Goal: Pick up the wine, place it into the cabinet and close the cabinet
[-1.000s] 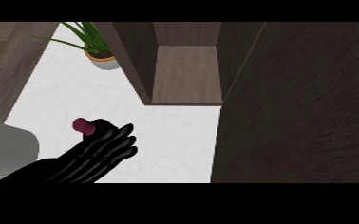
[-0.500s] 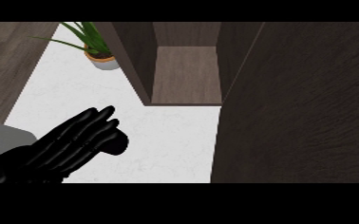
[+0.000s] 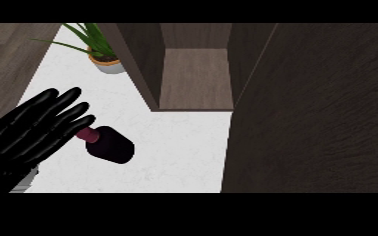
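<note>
The wine bottle, dark with a maroon neck, is on the white counter in front of the cabinet, at left. Its neck points up-left toward my left hand. That hand is at the left edge, open with straight spread fingers. The fingertips are right beside the bottle's neck, and none curl round it. The open cabinet shows a bare wooden shelf further back. Its dark door stands open and fills the right side. My right hand does not show.
A potted green plant stands at the back left, beside the cabinet's left wall. A grey object's corner peeks out under my left hand at the lower left edge.
My left hand covered the bottle earlier. It has since slid left and spread its fingers, so most of the bottle shows. The bottle's neck is where it was a second ago.
</note>
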Motion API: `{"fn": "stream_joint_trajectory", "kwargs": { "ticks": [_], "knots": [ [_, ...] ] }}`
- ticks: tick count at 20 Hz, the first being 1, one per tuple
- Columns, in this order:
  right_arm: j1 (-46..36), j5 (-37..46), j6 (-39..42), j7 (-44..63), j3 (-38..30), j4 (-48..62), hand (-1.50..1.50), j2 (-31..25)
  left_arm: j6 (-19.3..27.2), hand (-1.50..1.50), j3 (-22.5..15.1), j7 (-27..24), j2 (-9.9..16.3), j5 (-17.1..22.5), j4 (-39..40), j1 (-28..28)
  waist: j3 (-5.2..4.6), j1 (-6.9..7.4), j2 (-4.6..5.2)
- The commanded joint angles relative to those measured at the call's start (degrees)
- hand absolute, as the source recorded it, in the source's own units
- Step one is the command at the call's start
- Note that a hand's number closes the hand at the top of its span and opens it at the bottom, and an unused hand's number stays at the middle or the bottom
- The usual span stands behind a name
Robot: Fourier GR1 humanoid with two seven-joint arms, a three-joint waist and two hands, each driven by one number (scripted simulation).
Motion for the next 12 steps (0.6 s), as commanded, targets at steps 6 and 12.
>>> {"fn": "stream_joint_trajectory", "kwargs": {
  "ticks": [6, 12],
  "knots": [
    [2.69, -2.30, -1.84, 6.60, 0.88, -13.79, -1.50, -0.80, -5.28, -1.50, 9.93, -0.83, 2.03, 8.17, 0.75, -0.65, -0.01, -0.35, 0.21],
    [-0.63, -6.14, -1.25, 7.72, -1.99, -13.12, -1.50, -1.62, -9.98, -1.50, 14.95, -0.86, 5.12, 10.87, 7.26, -2.52, 0.01, -0.32, 0.39]
  ]
}}
